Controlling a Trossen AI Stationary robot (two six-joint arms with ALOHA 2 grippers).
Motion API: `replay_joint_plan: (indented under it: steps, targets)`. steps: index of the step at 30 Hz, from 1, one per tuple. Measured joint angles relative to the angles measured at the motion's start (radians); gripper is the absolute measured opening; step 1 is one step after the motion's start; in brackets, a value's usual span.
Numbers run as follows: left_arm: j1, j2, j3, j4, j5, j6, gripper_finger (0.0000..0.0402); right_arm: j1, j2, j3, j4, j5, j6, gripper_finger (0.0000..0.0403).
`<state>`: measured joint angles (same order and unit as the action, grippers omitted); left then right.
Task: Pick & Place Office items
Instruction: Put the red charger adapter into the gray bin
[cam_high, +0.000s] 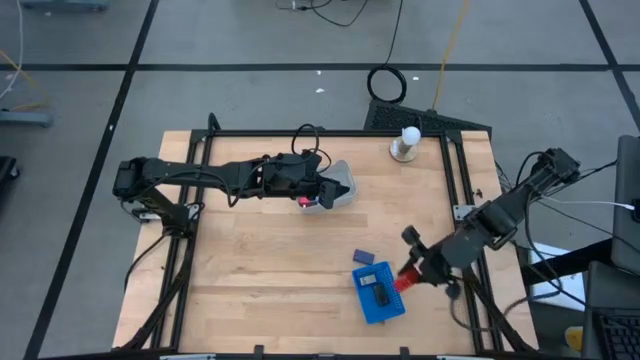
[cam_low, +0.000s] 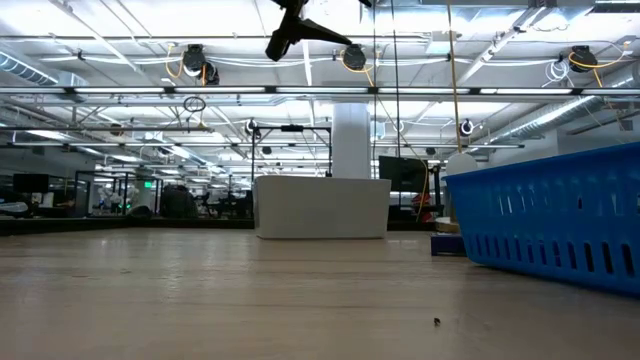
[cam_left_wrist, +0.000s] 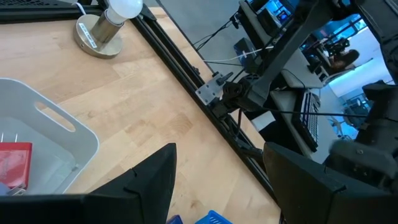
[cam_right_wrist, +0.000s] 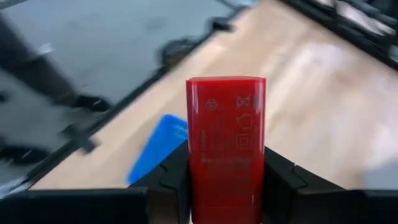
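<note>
Largest first: we see the blue tray (cam_high: 379, 295) near the table's front edge, a dark piece (cam_high: 381, 292) inside it too small to identify, and a dark blue block (cam_high: 363, 257) just beside its far corner. The right gripper (cam_high: 409, 277) at the tray's right edge clamps a red block (cam_right_wrist: 226, 146), its lower end hidden between the fingers. The left gripper (cam_high: 322, 190), fingers spread wide, hangs over the pale bin (cam_left_wrist: 53, 134), where a second red piece (cam_left_wrist: 15, 165) lies partly cut off.

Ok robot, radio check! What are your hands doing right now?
Right gripper shut on red block, beside blue tray. Left gripper open over white bin. Nothing in the way.
</note>
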<state>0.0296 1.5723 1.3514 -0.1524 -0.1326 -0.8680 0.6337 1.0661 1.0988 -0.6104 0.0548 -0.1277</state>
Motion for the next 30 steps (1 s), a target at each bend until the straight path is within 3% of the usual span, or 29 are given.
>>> replay_joint_plan:
  steps: [9,15,20,30]
  targets:
    - [0.003,0.000,0.000,0.020,-0.015,0.043,0.0244,-0.083,0.030,0.000,0.089,0.205,0.249,0.0112]
    - [0.005,0.000,0.000,0.113,0.029,0.247,0.0244,-0.150,0.042,0.000,0.183,0.284,0.323,0.0112]
    - [0.022,0.000,0.000,0.196,0.110,0.406,0.0244,-0.233,0.073,0.000,0.233,0.286,0.326,0.0112]
    - [0.110,-0.056,0.000,0.163,0.159,0.505,0.0244,-0.412,0.146,0.000,0.286,0.227,0.284,0.0112]
